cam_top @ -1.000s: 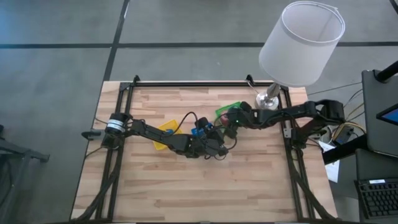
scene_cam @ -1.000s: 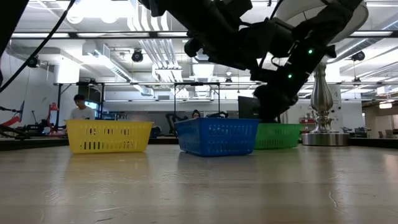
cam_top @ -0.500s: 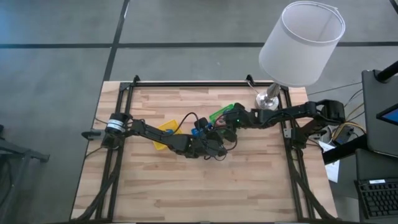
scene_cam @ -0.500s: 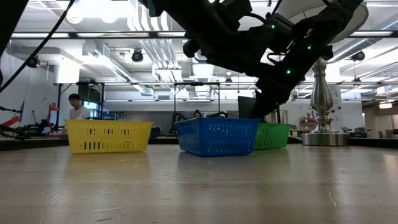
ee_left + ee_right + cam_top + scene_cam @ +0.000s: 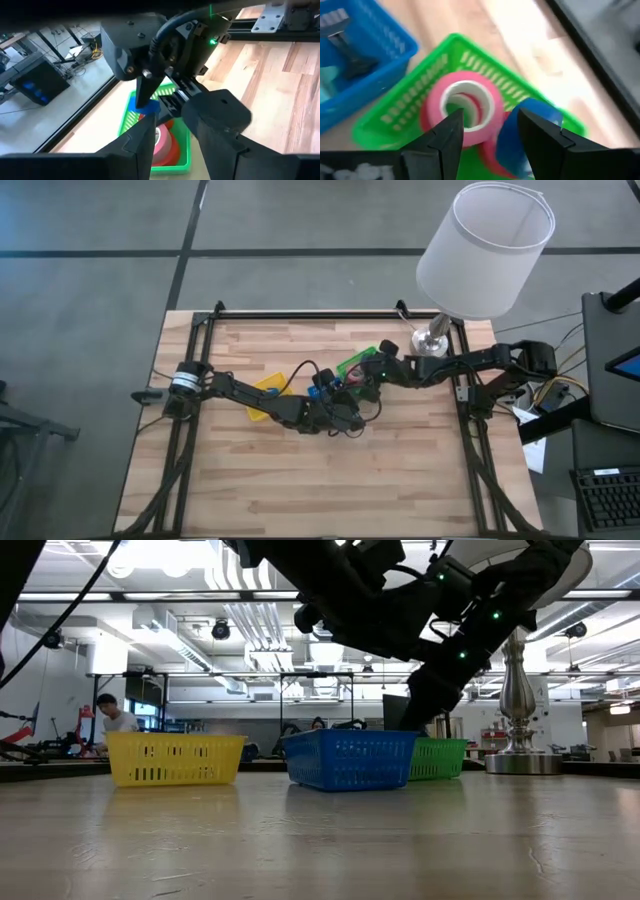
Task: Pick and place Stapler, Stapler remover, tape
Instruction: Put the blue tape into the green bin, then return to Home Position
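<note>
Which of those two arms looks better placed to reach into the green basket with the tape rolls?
Right. Its end effector hangs open right over the green basket, above the pink roll. The left end effector sits farther back.

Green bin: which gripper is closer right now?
Right. The right gripper hangs open directly over the green bin and its tape rolls. The left gripper sits farther back, looking toward the bin from beside the blue bin.
</note>
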### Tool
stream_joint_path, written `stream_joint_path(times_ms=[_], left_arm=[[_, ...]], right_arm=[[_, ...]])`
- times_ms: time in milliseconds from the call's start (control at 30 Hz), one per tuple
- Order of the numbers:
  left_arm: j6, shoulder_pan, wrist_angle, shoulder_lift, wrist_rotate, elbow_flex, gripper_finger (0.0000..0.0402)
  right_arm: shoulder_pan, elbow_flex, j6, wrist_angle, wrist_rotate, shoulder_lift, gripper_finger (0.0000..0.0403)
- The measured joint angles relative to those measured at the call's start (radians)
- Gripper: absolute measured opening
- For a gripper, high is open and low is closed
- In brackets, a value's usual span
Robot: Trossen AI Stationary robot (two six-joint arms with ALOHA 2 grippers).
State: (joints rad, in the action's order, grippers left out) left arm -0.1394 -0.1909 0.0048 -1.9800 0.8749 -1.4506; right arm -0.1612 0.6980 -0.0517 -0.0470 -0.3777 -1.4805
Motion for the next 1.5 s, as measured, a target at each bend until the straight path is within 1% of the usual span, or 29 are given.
stream_joint_path(times_ms=[200,433,533,600,700,767,933,1100,1333,1433,1500], left_arm=[[0.000,0.000,0.000,0.000,0.000,0.000,0.0147],[0.000,0.000,0.000,0.000,0.000,0.000,0.0147],[-0.006,0.000,0.000,0.000,0.000,0.000,0.0147],[-0.012,0.000,0.000,0.000,0.000,0.000,0.0147],[-0.013,0.001,0.000,0.000,0.000,0.000,0.0147],[-0.013,0.001,0.002,0.000,0.001,0.000,0.0147],[-0.015,0.001,0.003,0.000,0.005,-0.001,0.0147],[-0.015,-0.002,-0.010,0.001,-0.003,-0.002,0.0147],[-0.040,-0.038,-0.086,0.023,0.000,0.000,0.0147],[-0.063,-0.061,-0.163,0.067,0.006,0.000,0.0140],[-0.077,-0.078,-0.236,0.105,0.010,0.000,0.0128]], right_arm=[[0.000,0.001,-0.022,-0.001,-0.030,-0.007,0.0182],[-0.002,0.005,-0.068,-0.078,-0.071,-0.003,0.0182],[-0.002,0.005,-0.073,-0.096,-0.073,-0.003,0.0182],[-0.002,0.005,-0.065,-0.088,-0.044,0.002,0.0182],[-0.001,0.011,-0.061,-0.081,0.033,0.019,0.0182],[-0.001,0.016,-0.057,-0.040,0.069,0.040,0.0182],[-0.001,0.014,-0.048,-0.041,0.072,0.077,0.0182],[0.004,0.015,-0.044,-0.057,0.072,0.137,0.0182],[0.046,0.017,-0.045,-0.163,0.076,0.303,0.0182],[0.078,0.015,-0.049,-0.237,0.079,0.383,0.0178],[0.099,0.006,-0.049,-0.272,0.118,0.436,0.0171]])
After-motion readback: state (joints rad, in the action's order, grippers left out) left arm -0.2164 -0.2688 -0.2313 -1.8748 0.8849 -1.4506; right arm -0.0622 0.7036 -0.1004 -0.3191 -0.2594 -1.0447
